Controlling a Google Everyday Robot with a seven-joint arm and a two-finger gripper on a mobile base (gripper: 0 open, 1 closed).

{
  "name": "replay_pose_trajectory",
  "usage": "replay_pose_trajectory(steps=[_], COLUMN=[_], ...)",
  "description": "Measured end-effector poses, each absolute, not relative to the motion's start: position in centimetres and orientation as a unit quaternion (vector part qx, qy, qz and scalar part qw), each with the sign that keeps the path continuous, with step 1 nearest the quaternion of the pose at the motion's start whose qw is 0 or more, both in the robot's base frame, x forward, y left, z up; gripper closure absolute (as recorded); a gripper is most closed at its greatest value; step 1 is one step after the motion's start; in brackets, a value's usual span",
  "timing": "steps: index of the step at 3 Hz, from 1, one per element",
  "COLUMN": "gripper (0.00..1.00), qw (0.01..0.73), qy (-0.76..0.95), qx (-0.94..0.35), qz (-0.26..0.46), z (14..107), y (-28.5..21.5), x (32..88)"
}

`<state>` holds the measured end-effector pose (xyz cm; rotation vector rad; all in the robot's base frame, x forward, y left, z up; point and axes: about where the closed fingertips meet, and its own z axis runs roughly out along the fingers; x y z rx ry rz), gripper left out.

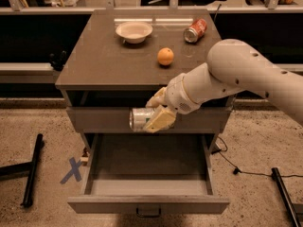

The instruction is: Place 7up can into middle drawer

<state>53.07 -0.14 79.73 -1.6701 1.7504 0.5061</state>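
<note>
The 7up can point(139, 118), silvery-white, lies sideways in my gripper point(154, 115). The gripper is shut on it and holds it in front of the closed upper drawer front, above the back of the open middle drawer point(147, 204). That drawer is a wide grey tray pulled out toward the camera, with a dark handle point(148, 213) on its front panel. Its inside shows nothing in it. My white arm point(236, 74) reaches in from the right.
On the cabinet top point(94, 60) stand a white bowl point(134, 31), an orange point(165, 56) and a red soda can point(195, 30) on its side. A blue X mark point(73, 170) and a black stand leg point(32, 169) are on the floor at left. Cables lie at right.
</note>
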Motion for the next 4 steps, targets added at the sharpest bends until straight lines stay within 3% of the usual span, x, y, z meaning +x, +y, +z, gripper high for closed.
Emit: replay_pose_trajectory(steps=[2, 4], gripper=[1.00, 1.00], qw=[0.329, 0.298], qy=[0.682, 0.724], qx=[-0.619, -0.588], qz=[0.209, 0.204], z=[77.4, 68.1], y=[-1.4, -5.0], x=[53.1, 53.4])
